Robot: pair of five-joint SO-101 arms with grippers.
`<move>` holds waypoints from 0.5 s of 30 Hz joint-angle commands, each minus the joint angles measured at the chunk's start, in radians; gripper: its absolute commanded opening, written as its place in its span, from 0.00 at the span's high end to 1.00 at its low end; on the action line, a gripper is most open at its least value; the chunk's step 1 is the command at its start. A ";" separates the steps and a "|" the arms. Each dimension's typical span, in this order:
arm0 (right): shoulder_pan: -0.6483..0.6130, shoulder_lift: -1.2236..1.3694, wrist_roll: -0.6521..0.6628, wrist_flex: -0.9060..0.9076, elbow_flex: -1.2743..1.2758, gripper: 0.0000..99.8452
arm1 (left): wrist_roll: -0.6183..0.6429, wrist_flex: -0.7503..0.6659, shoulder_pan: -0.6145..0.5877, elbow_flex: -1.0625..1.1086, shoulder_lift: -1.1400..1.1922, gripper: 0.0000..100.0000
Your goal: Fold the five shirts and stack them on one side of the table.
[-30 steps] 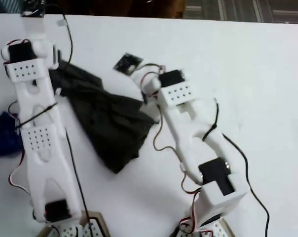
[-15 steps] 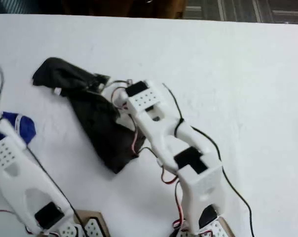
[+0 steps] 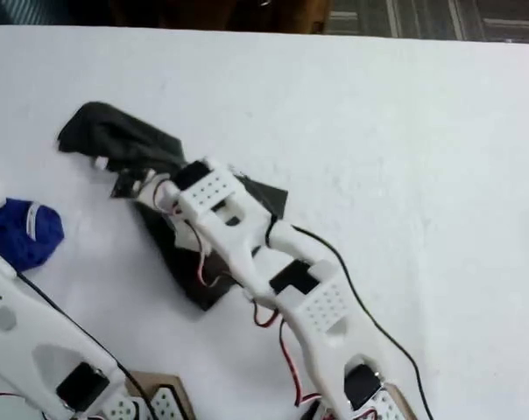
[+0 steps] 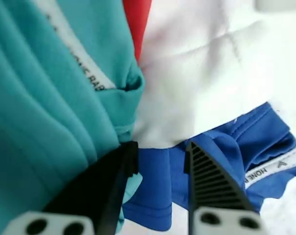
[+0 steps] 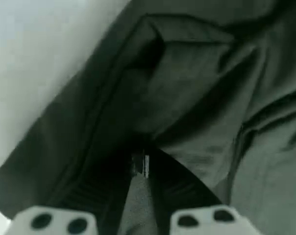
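**Right arm sweeps left over the black shirt as the left arm backs off to the pile**

Over the last second the right arm has swung from the table's middle to the left, across the black shirt (image 3: 107, 133), while the left arm has drawn back to the near left corner. The shirt's far corner has been dragged out toward the left.

The black shirt lies rumpled in a long, uneven shape left of centre on the table (image 3: 396, 131), partly under the right arm. The right gripper (image 5: 140, 166) is pressed into it, its fingers pinched closed on a ridge of the dark cloth.

The left gripper (image 4: 160, 156) hangs with a moderate gap between its fingers and nothing in them, just above the blue shirt (image 4: 226, 147). That shirt is bunched against a teal shirt (image 4: 40, 98), a white shirt (image 4: 187, 73) and a sliver of red cloth (image 4: 140, 19).

The task looks to be at an early stage. The black shirt is mid-fold at best, the others lie heaped and loose, and there is no tidy stack.
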 commanded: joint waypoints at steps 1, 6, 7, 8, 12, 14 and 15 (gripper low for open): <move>-0.018 0.030 0.069 0.097 -0.008 0.98 | -0.005 0.015 -0.014 -0.005 -0.091 0.82; -0.024 0.030 0.130 0.262 -0.002 0.98 | -0.008 0.015 -0.017 -0.001 -0.091 0.82; -0.027 0.030 0.137 0.291 -0.002 0.98 | -0.008 0.015 -0.015 -0.001 -0.091 0.82; -0.028 0.030 0.146 0.318 0.003 0.98 | -0.009 0.015 -0.011 -0.001 -0.091 0.82; -0.031 -0.002 0.161 0.341 0.077 0.98 | -0.032 0.014 0.025 -0.002 -0.091 0.82; -0.036 -0.050 0.161 0.320 0.155 0.98 | -0.072 0.017 0.058 0.004 -0.091 0.82; -0.047 -0.081 0.161 0.302 0.201 0.98 | -0.074 0.017 0.072 0.004 -0.091 0.82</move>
